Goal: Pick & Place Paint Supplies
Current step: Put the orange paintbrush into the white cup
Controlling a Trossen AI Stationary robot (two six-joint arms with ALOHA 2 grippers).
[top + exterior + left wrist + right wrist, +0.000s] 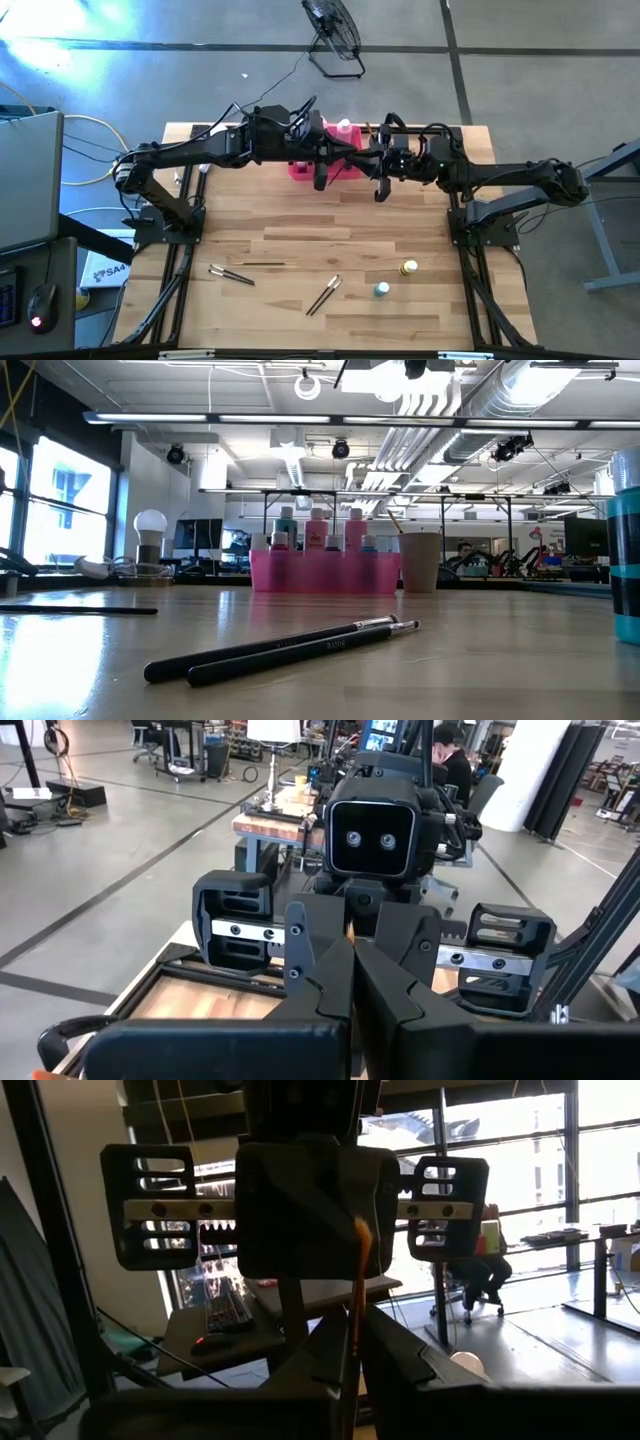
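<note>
High over the far middle of the table, above the pink tray (pixel 300 168), my two grippers face each other with their fingers level. A thin brown paintbrush (pixel 356 1310) with an orange tip stands upright between them. My left gripper (pixel 351 970) is shut, and so is my right gripper (pixel 354 1380). The tray (pixel 325 572) holds pink and teal white-capped bottles (pixel 318 532). Two pairs of dark paintbrushes (pixel 232 274) (pixel 323 295) lie flat on the near half of the table, along with a yellow tiny bottle (pixel 409 268) and a teal one (pixel 381 290). My left gripper is shut with a thin brown sliver of the brush (pixel 349 927) showing between its fingers. The fingers reach level from the table's left. Its own fingers hide the rest of the hold. My right gripper pinches the brush's shaft (pixel 353 1365) between its two fingers, below the orange tip (pixel 361 1230). The fingers come about level from the table's right and lie across the shaft. The brush stands upright, clear of the table.
A pale beige cup (pixel 419 562) stands just right of the tray. One thin stick-like brush (pixel 262 264) lies alone near the left pair. A laptop (pixel 28 180) sits off the table's left side. The wooden top (pixel 330 230) between the tray and the loose brushes is bare.
</note>
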